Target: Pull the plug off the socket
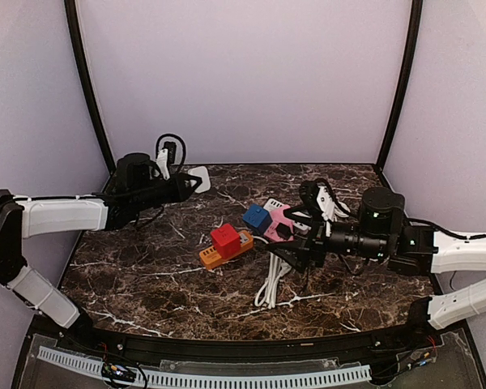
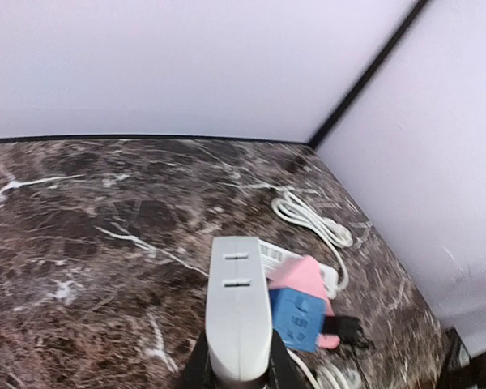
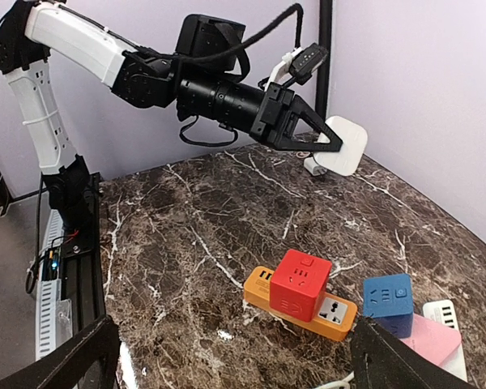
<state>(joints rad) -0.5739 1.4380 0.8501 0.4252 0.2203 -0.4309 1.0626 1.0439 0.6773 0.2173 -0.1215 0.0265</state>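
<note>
One white plug (image 1: 199, 179) sat clamped in the left gripper (image 1: 186, 185), eleven o'clock of the red cube (image 1: 225, 238); the right gripper (image 1: 282, 234) gaped wide, empty.

**Bystanders on the marble**

You are looking at a dark marble surface (image 1: 146, 275) that is carrying a blue cube (image 1: 257, 217), which is sitting against a pink block (image 1: 275, 222). A white cord (image 1: 269, 288) is lying looped on their near side. Lilac walls (image 1: 243, 81) and black corner posts (image 1: 87, 89) are closing in the back.

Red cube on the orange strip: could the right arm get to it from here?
Probably yes. The right gripper is open and faces the red cube, with some white cord showing between them.
</note>
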